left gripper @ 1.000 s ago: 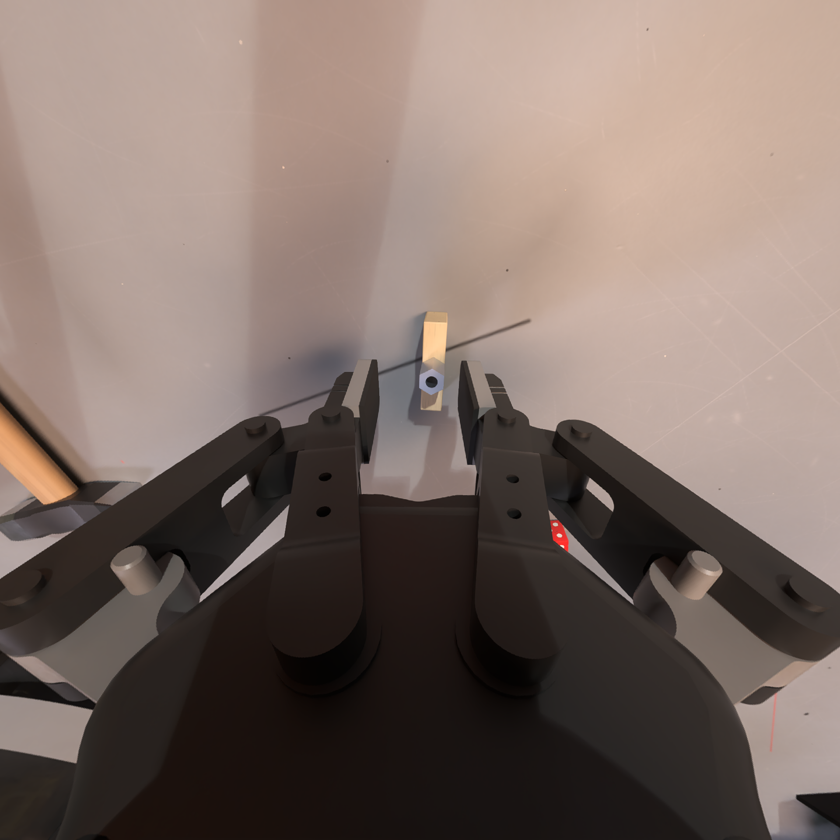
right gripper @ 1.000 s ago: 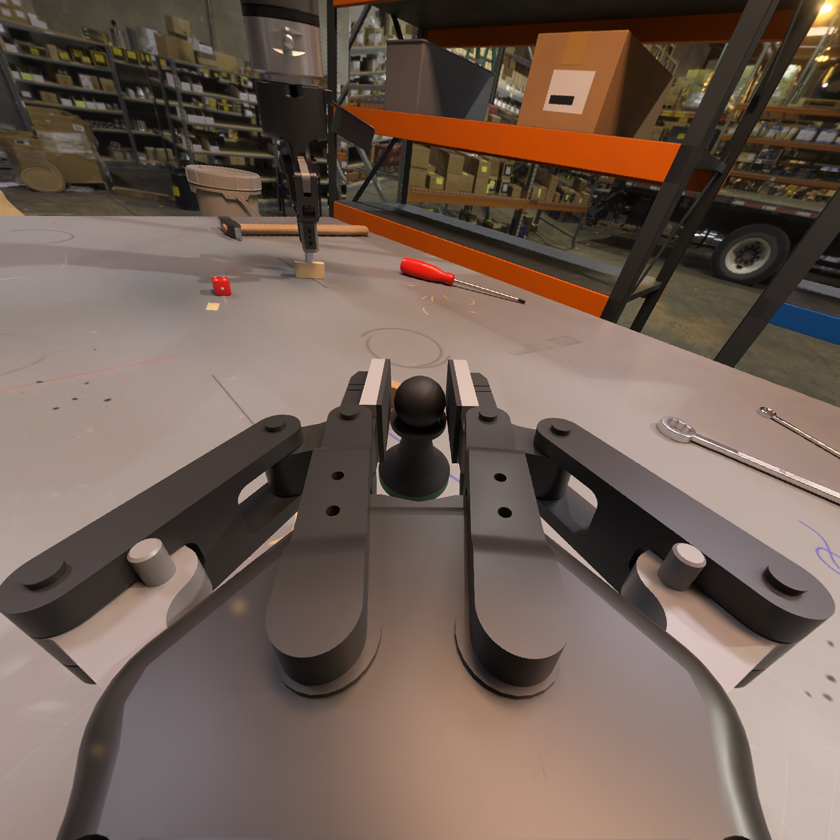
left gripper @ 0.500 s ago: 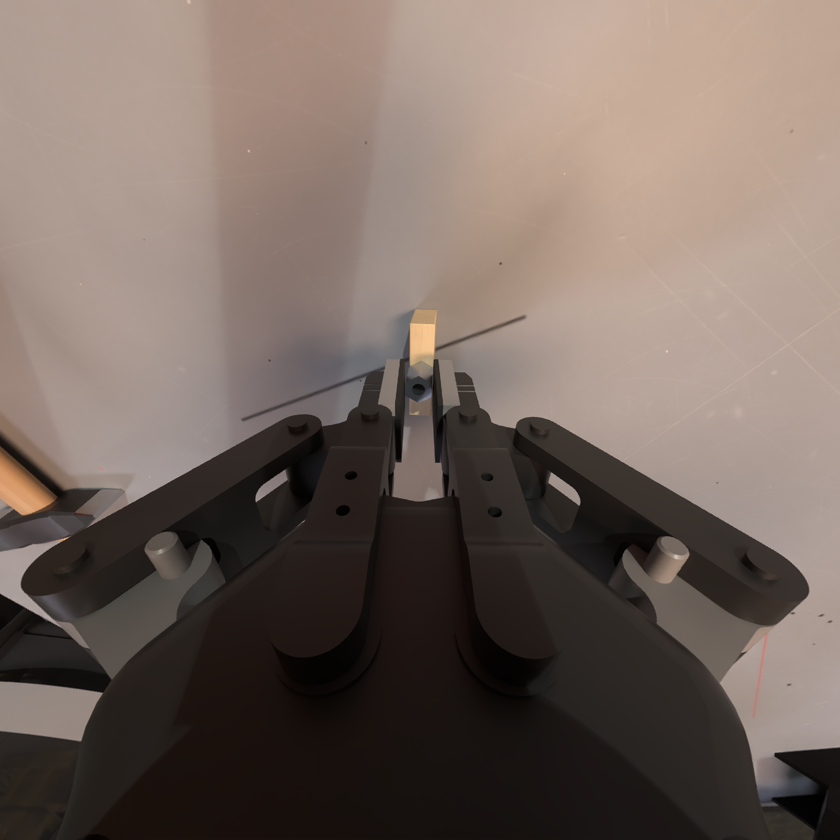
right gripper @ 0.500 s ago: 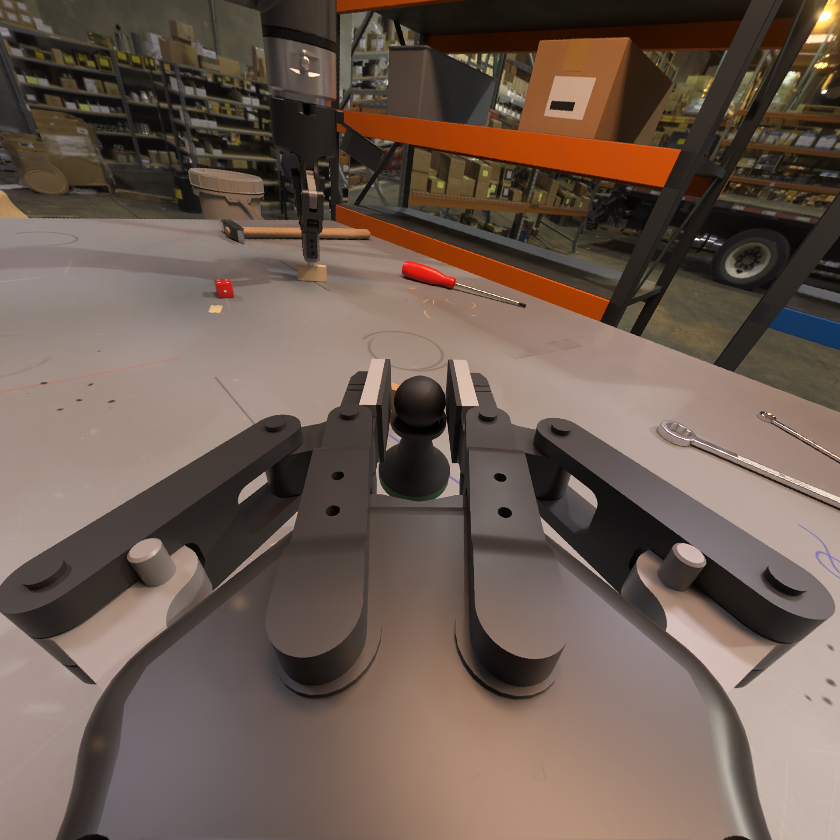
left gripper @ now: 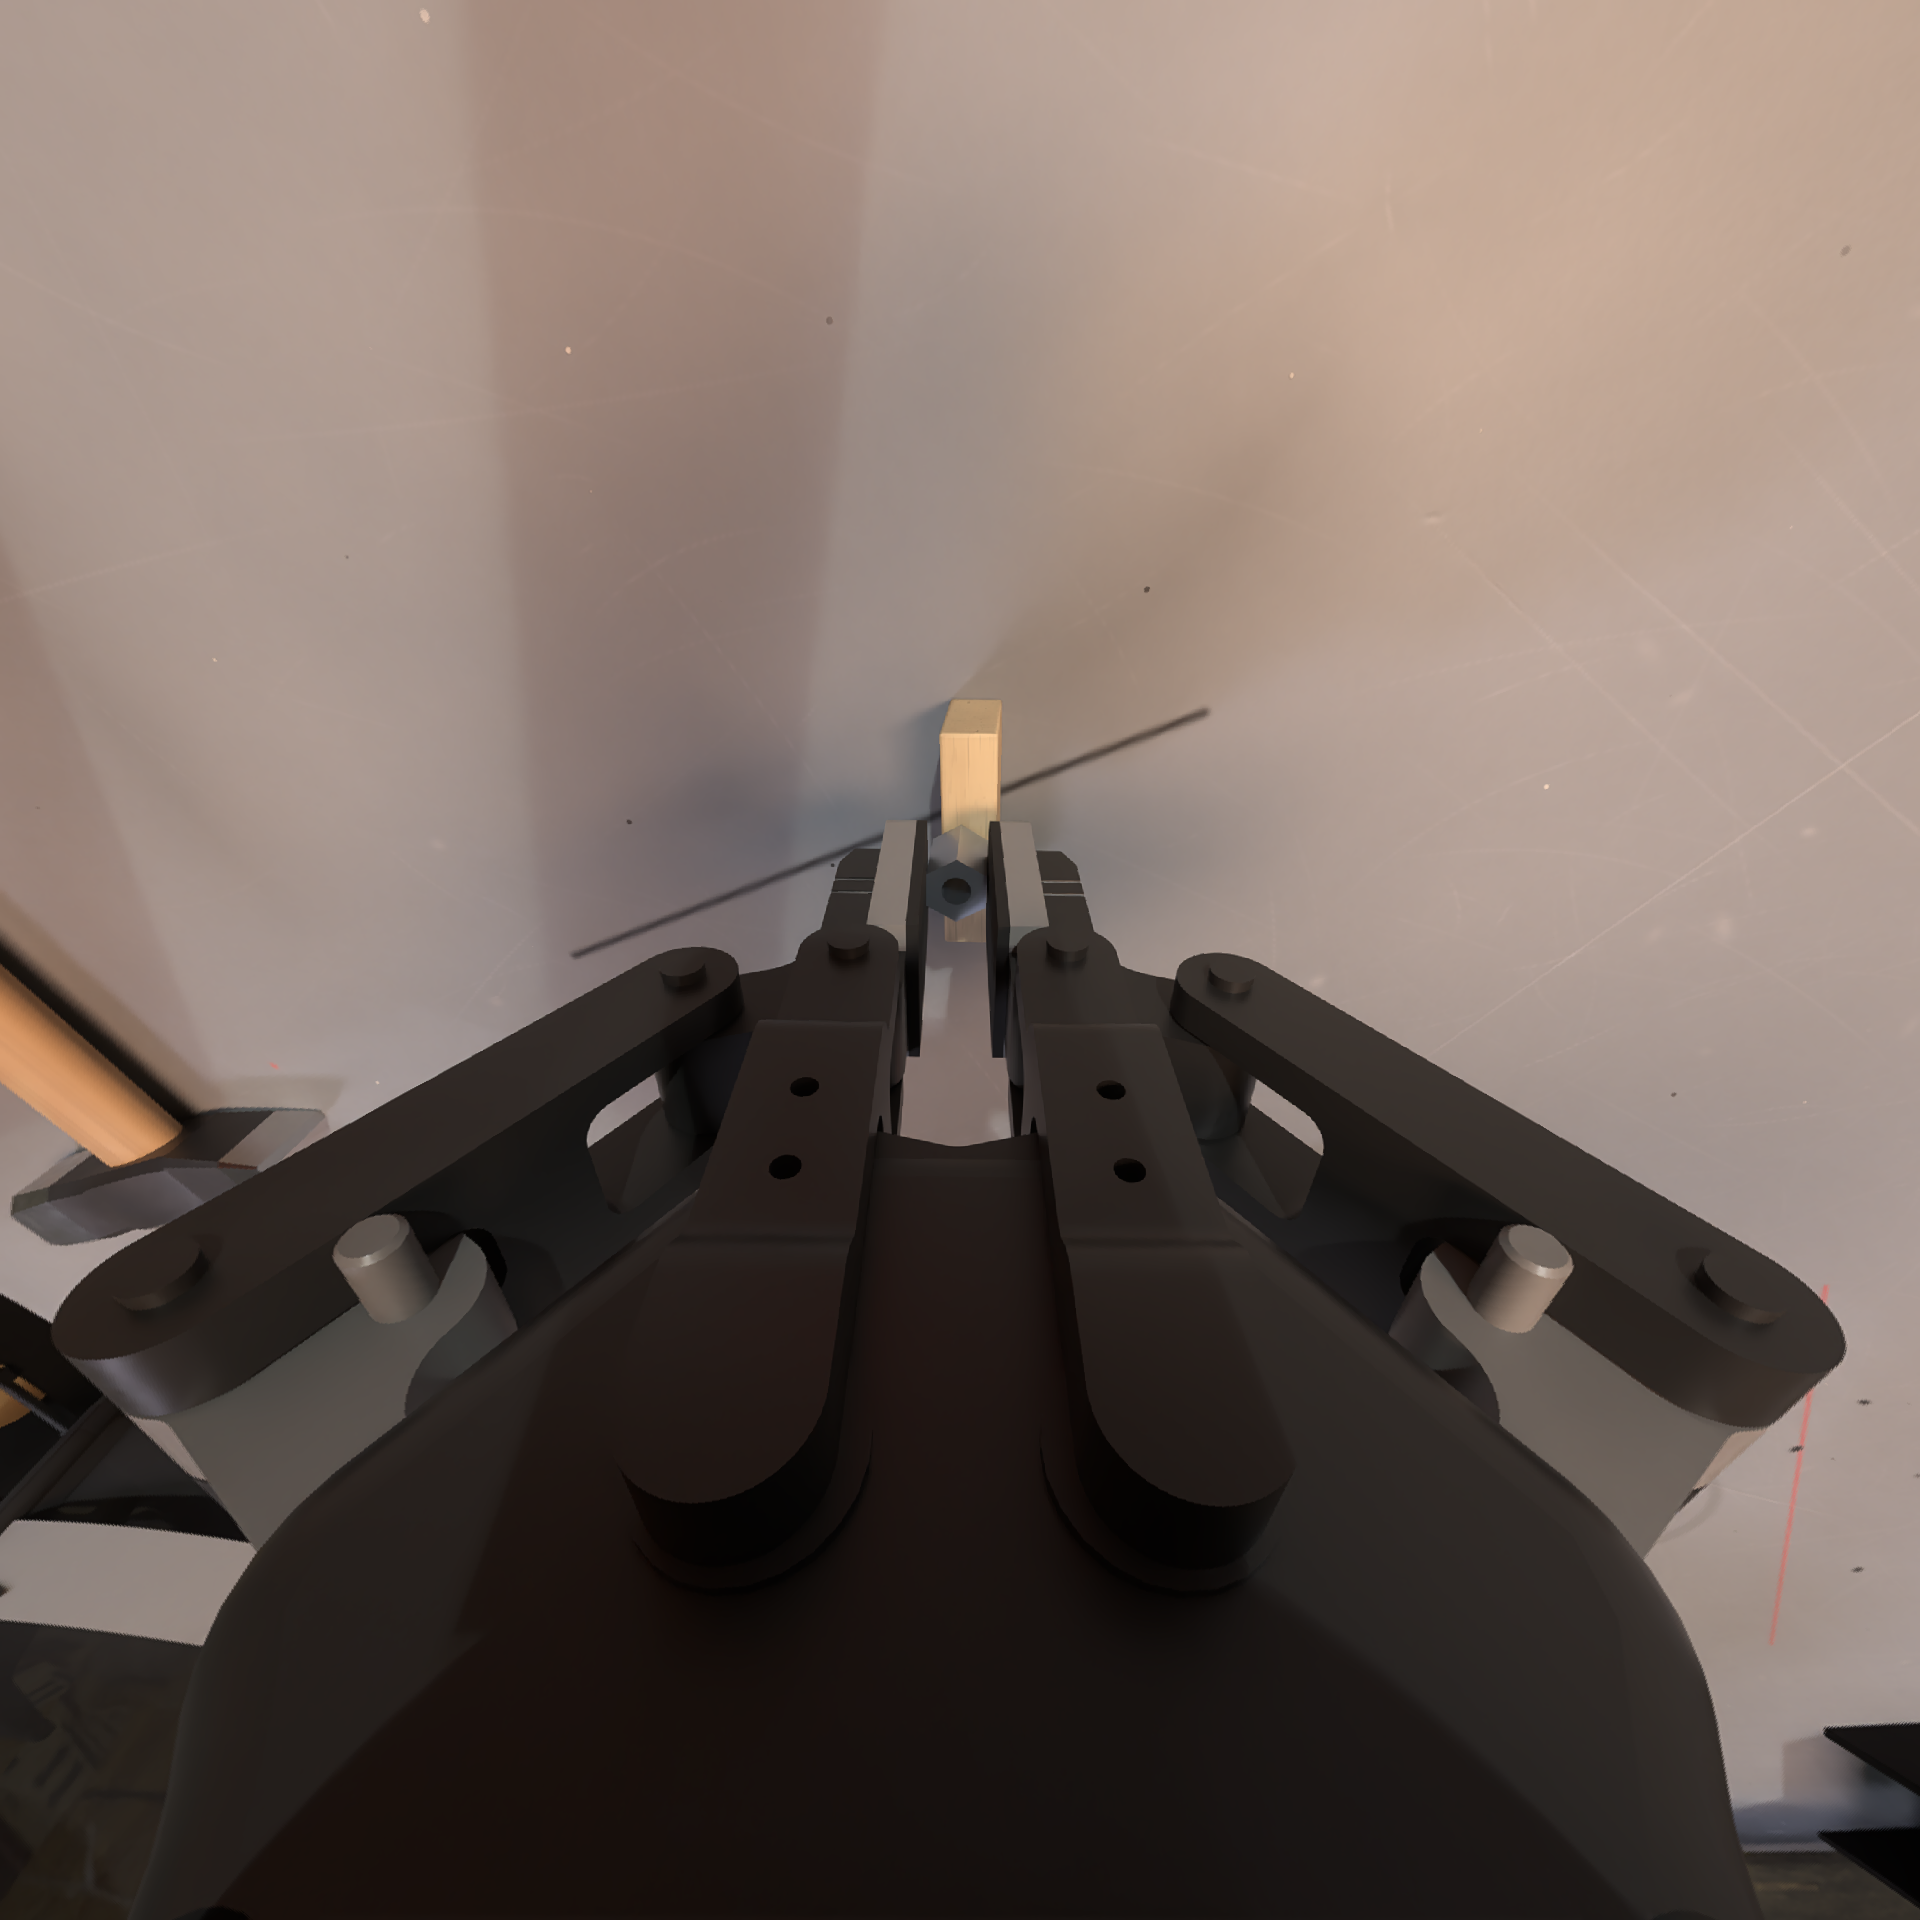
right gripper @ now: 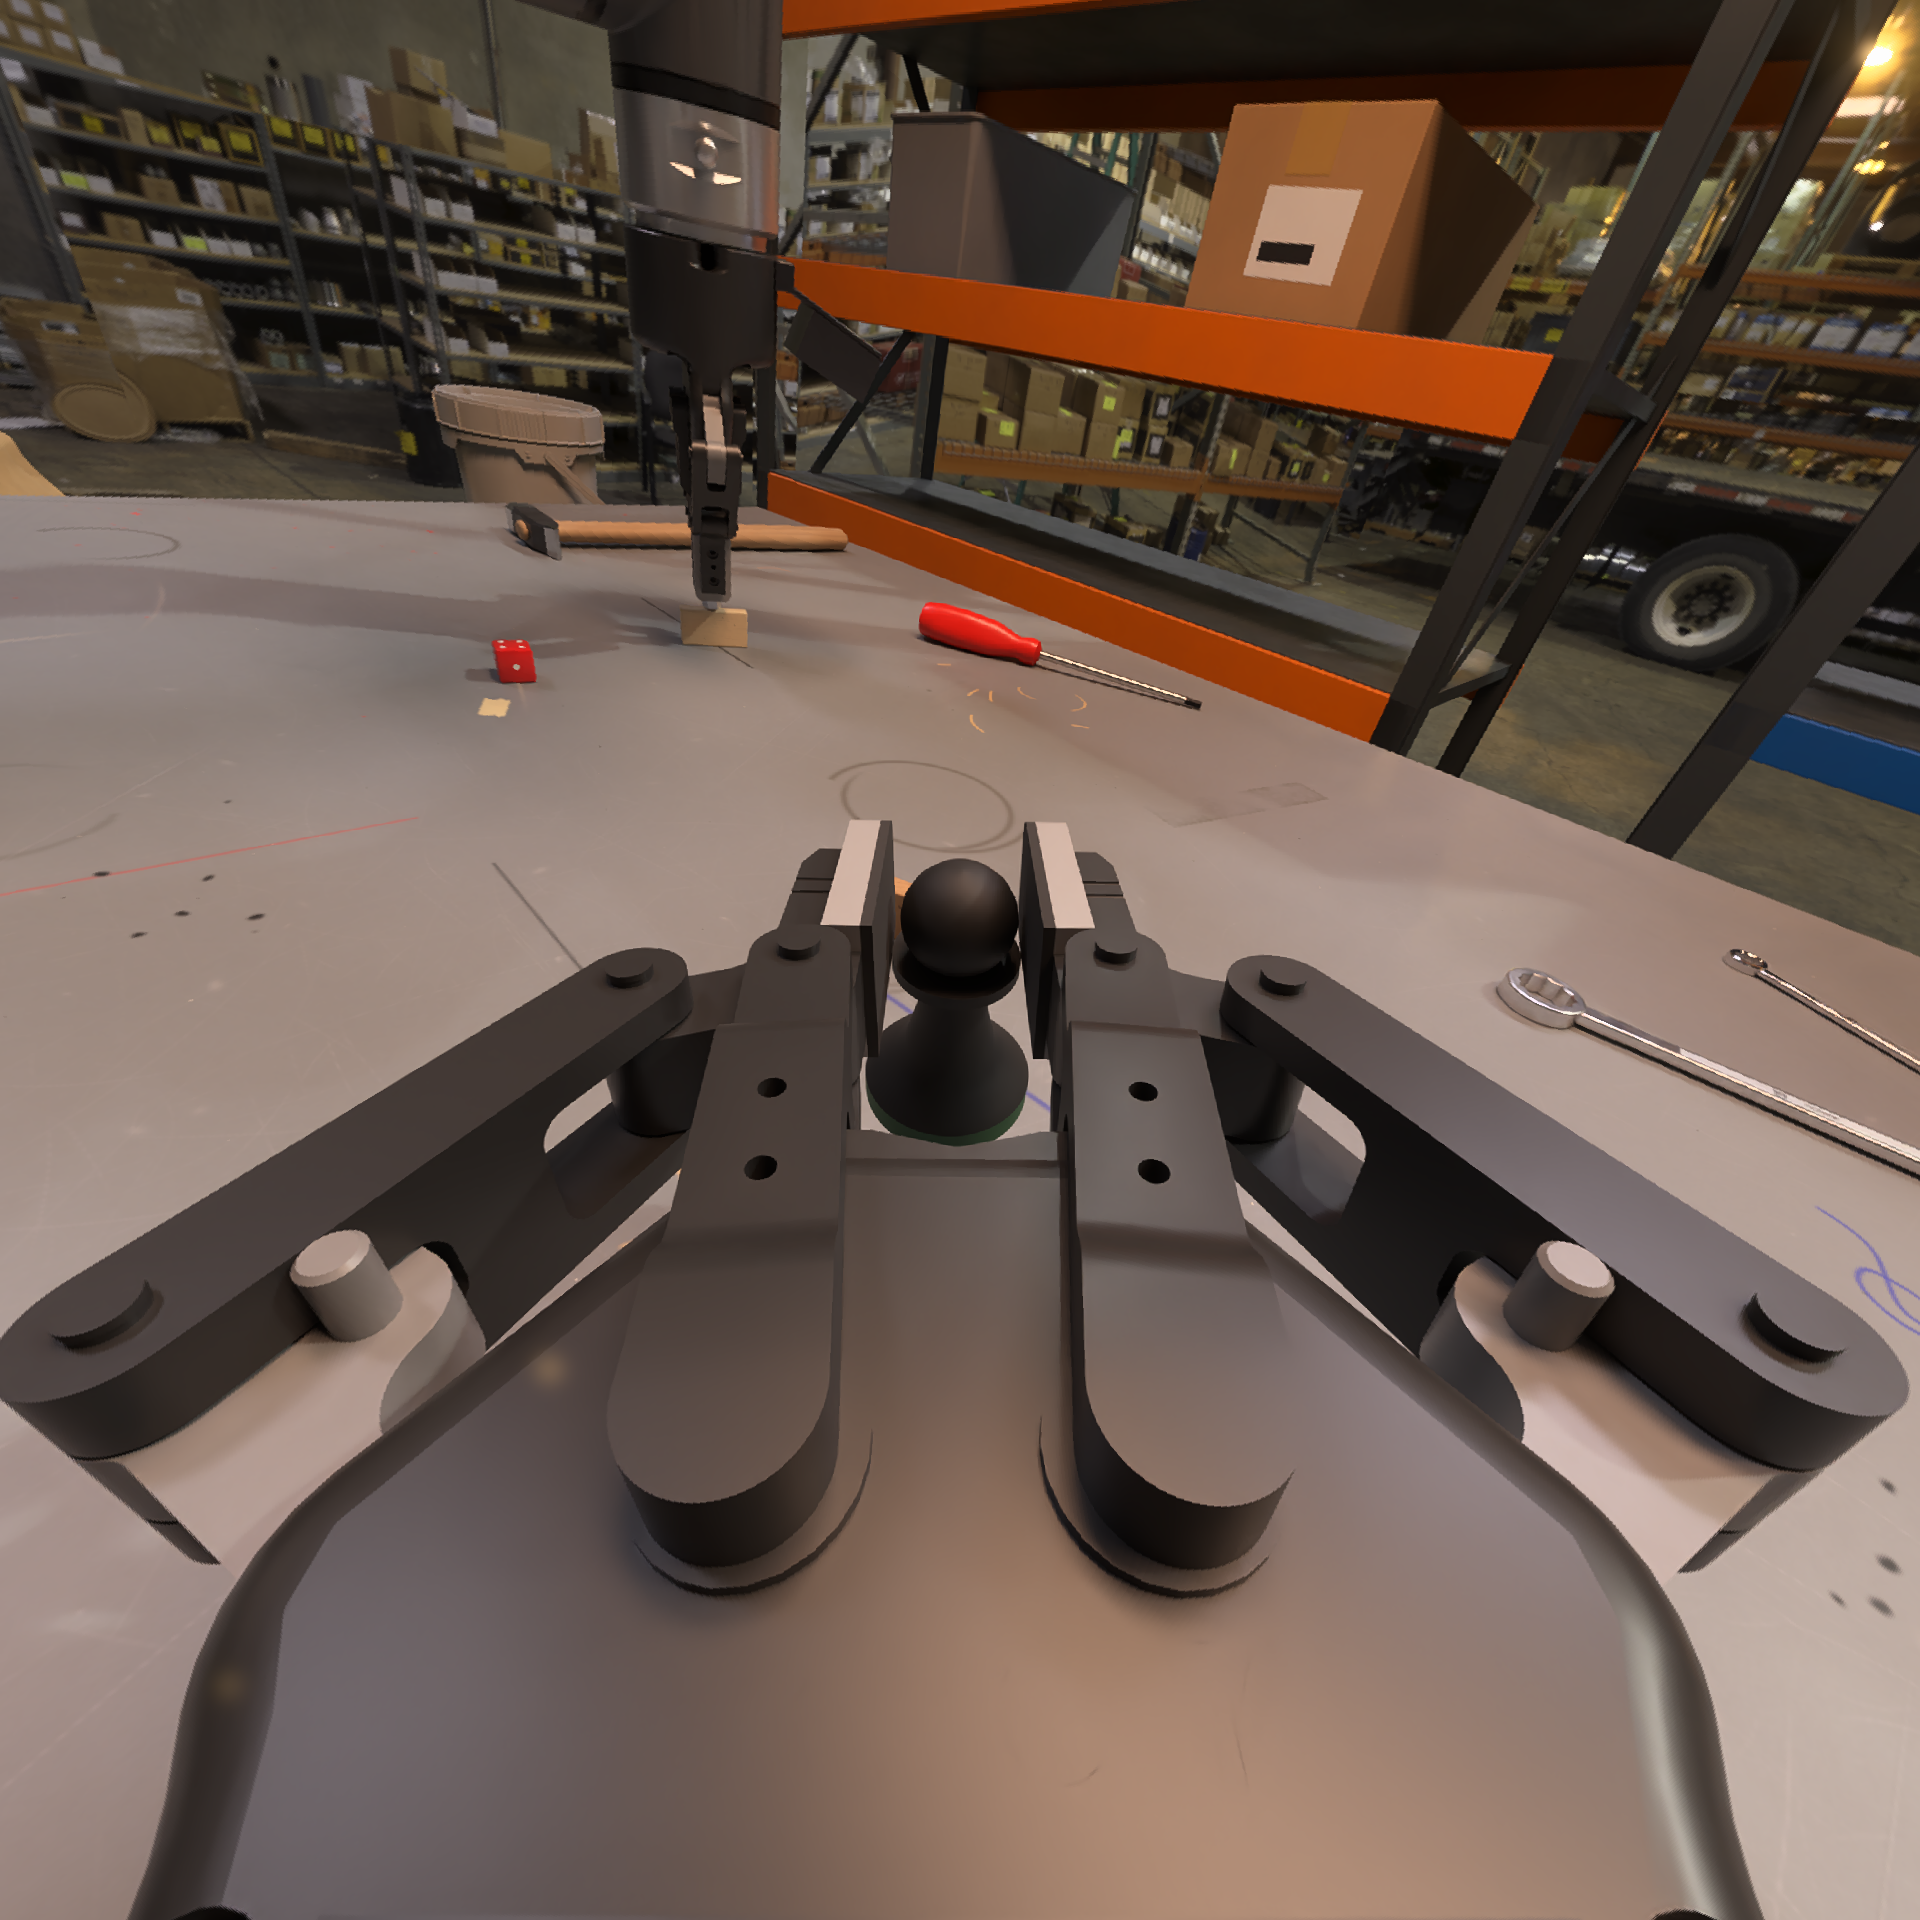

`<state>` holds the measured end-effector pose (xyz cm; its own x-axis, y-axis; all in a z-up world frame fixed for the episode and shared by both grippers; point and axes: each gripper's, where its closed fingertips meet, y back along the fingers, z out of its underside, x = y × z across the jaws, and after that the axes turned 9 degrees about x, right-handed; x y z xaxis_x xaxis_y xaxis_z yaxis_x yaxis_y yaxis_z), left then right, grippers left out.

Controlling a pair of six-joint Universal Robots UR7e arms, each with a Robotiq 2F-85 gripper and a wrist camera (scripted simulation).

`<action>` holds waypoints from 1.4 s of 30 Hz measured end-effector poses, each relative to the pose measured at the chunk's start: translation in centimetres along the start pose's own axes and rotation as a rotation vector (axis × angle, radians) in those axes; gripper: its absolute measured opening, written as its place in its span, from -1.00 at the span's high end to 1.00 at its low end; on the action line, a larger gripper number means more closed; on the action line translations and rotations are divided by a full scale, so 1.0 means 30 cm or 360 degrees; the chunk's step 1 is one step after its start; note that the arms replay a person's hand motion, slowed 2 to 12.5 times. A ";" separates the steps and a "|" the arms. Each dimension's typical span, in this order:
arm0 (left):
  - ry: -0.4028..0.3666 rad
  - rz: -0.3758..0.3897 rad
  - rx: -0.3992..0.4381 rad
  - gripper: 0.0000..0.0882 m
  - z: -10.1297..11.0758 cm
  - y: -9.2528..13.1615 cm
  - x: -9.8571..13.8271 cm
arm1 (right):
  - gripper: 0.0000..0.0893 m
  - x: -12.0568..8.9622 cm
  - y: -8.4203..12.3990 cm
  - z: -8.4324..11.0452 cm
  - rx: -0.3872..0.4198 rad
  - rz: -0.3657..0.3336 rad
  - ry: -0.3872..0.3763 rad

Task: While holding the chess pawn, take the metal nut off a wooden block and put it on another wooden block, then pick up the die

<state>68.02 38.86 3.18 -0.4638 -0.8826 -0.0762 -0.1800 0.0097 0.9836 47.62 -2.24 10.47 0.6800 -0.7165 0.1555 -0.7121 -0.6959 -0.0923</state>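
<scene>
At the centre of the left wrist frame, the left gripper (left gripper: 955,871) pinches the metal nut (left gripper: 953,889), apparently just above the wooden block (left gripper: 969,766) on the table (left gripper: 1455,520). In the right wrist frame's centre, the right gripper (right gripper: 956,878) clamps the black chess pawn (right gripper: 954,997). The red die (right gripper: 513,661) sits upper left, near a small tan block (right gripper: 494,708).

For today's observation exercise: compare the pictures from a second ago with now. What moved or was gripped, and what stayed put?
The left gripper closed from partly open onto the metal nut and has started lifting it off the wooden block. The right gripper kept its hold on the chess pawn. The die, screwdriver and hammer did not move.
</scene>
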 end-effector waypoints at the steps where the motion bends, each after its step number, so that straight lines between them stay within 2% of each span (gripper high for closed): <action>1: -0.0004 -0.0004 0.0001 0.77 0.000 0.001 0.000 | 0.51 0.000 0.000 0.000 0.0000 0.0000 0.0001; 14: -0.0022 -0.0084 0.0122 0.77 -0.020 0.047 -0.010 | 0.51 -0.003 0.001 -0.003 0.0002 -0.0006 0.0009; 26: -0.0027 -0.0138 0.0329 0.77 -0.049 0.149 0.008 | 0.51 -0.008 0.001 -0.006 0.0005 -0.0016 0.0008; 34: -0.0045 -0.0160 0.0500 0.77 -0.066 0.243 0.050 | 0.51 -0.011 0.001 -0.008 0.0007 -0.0022 0.0009; 42: -0.0088 -0.0137 0.0687 0.77 -0.080 0.340 0.130 | 0.51 -0.013 0.001 -0.007 0.0005 -0.0028 0.0008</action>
<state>66.45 34.37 13.32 -0.4748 -0.8626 -0.1748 -0.5601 0.1430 0.8160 47.29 -1.96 10.63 0.6916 -0.7039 0.1618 -0.6995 -0.7086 -0.0926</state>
